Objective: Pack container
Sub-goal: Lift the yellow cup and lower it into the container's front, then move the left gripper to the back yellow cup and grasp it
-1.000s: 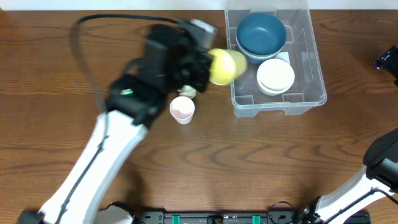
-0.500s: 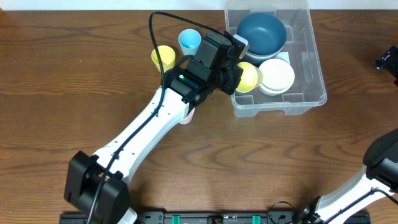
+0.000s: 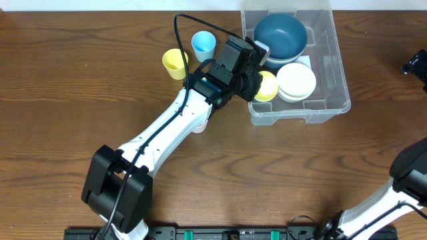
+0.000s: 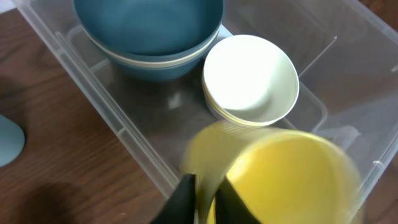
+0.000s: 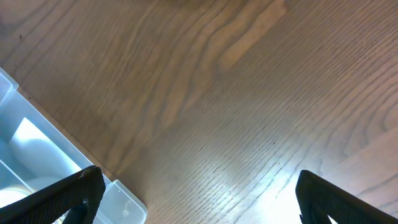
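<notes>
The clear container (image 3: 337,100) stands at the back right of the table. It holds a blue bowl (image 3: 280,35) stacked on a cream one and a white bowl (image 3: 296,81). My left gripper (image 3: 253,83) is shut on the rim of a yellow cup (image 3: 267,85) and holds it over the container's front left part, beside the white bowl. In the left wrist view the fingers (image 4: 205,199) pinch the yellow cup (image 4: 292,180) above the container wall (image 4: 124,130). My right gripper (image 5: 199,193) is open and empty over bare table, at the far right edge in the overhead view (image 3: 415,67).
A yellow cup (image 3: 175,63) and a light blue cup (image 3: 203,45) stand left of the container. A pink cup (image 3: 198,123) is mostly hidden under my left arm. The right wrist view shows a corner of the container (image 5: 118,196).
My left arm has moved right with the yellow cup, from beside the container's left wall to over its inside. The yellow and blue cups came into view. The right arm has not moved.
</notes>
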Tool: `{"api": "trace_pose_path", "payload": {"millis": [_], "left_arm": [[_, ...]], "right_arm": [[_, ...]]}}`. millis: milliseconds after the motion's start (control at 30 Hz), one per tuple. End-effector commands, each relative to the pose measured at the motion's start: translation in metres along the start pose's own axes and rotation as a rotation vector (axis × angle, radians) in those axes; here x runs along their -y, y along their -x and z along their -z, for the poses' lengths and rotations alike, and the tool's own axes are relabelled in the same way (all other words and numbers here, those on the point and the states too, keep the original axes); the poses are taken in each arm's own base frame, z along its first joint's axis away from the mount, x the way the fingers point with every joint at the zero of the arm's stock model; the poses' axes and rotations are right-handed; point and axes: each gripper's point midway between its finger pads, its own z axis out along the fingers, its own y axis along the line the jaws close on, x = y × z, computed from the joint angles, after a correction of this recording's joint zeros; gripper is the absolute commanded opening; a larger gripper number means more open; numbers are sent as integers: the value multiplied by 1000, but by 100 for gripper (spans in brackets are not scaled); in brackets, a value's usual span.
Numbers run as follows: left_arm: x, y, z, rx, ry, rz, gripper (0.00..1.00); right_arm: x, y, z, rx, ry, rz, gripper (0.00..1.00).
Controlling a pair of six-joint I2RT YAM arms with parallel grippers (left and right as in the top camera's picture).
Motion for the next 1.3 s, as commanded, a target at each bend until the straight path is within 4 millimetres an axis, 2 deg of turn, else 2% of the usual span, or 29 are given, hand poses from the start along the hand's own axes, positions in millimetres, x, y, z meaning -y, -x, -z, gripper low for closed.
{"api": "trace_pose_path", "payload": {"millis": [0, 233, 333, 433, 600, 667, 733, 867, 933, 1100, 1267], "left_arm": [[-4, -1, -2, 0, 15, -4, 24], [-5, 0, -2, 1, 16, -3, 25], [-13, 4, 3, 15, 37, 4, 29], [-45, 14, 26, 44, 152, 33, 29], [-125, 18, 98, 91, 391, 169, 65], [-158, 9, 121, 85, 451, 234, 69], [-187, -10, 133, 40, 495, 295, 69], [-220, -50, 126, -75, 495, 394, 69], [-235, -61, 118, -101, 508, 422, 69], [-262, -79, 93, -131, 523, 453, 69], [-271, -91, 64, -150, 500, 464, 70]], "right_arm": [[0, 1, 6, 11, 7, -11, 99], [0, 1, 6, 11, 7, -11, 99], [0, 1, 6, 11, 7, -11, 99], [0, 1, 6, 11, 7, -11, 99], [0, 1, 6, 11, 7, -11, 99], [0, 1, 6, 11, 7, -11, 99], [0, 1, 6, 11, 7, -11, 99], [0, 1, 6, 11, 7, -11, 99], [0, 1, 6, 11, 7, -11, 99], [0, 1, 6, 11, 7, -11, 99], [0, 1, 6, 11, 7, -11, 99]]}}
